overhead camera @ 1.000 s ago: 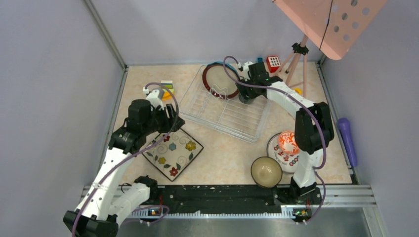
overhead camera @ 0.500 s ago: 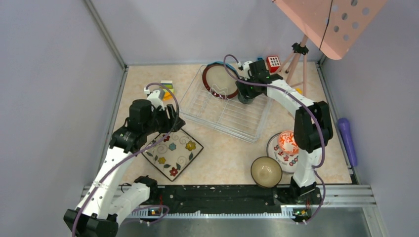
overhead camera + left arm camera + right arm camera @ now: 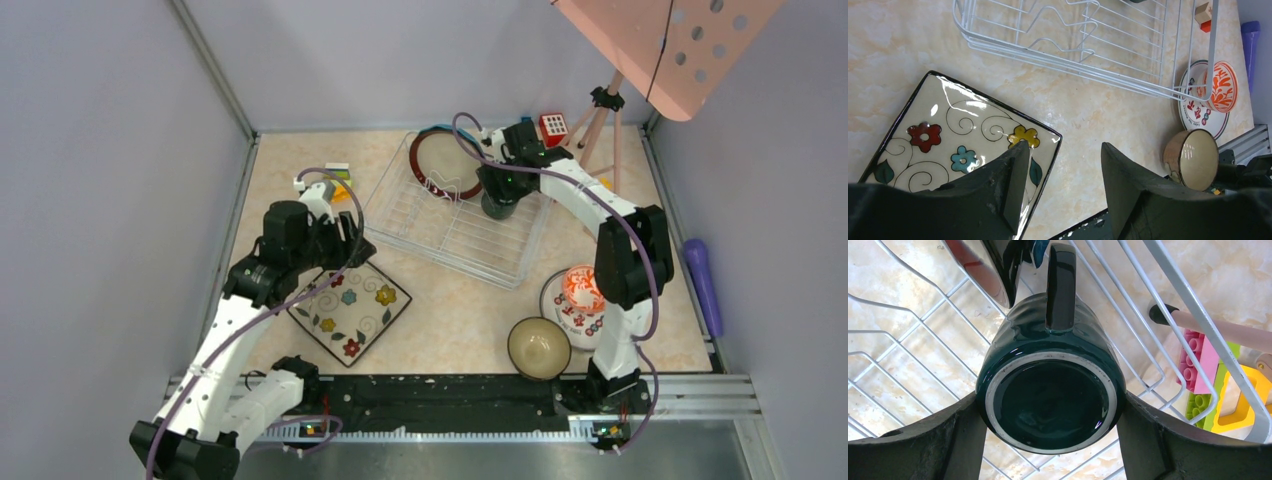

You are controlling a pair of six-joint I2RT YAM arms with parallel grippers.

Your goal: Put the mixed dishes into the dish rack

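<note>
The white wire dish rack (image 3: 455, 222) lies mid-table. A brown-rimmed cream plate (image 3: 446, 166) stands on edge at its far end, with a blue rim just behind it. My right gripper (image 3: 499, 203) is shut on the teal mug (image 3: 1050, 390), held bottom-up inside the rack's far right part, a finger (image 3: 1143, 440) on each side. My left gripper (image 3: 1063, 185) is open and empty, high over the far corner of the square floral plate (image 3: 948, 130), which lies flat (image 3: 350, 310). The tan bowl (image 3: 538, 347) sits front right. The red-white bowl (image 3: 583, 288) rests on the white red-marked plate (image 3: 572, 318).
A pink perforated stand (image 3: 665, 45) on a tripod rises at the back right. Toy blocks lie behind the rack (image 3: 553, 127), beside it (image 3: 1198, 370) and at the left (image 3: 338, 178). A purple cylinder (image 3: 703, 285) lies along the right wall.
My right gripper has shifted slightly nearer with the mug inside the rack. The left arm has barely moved.
</note>
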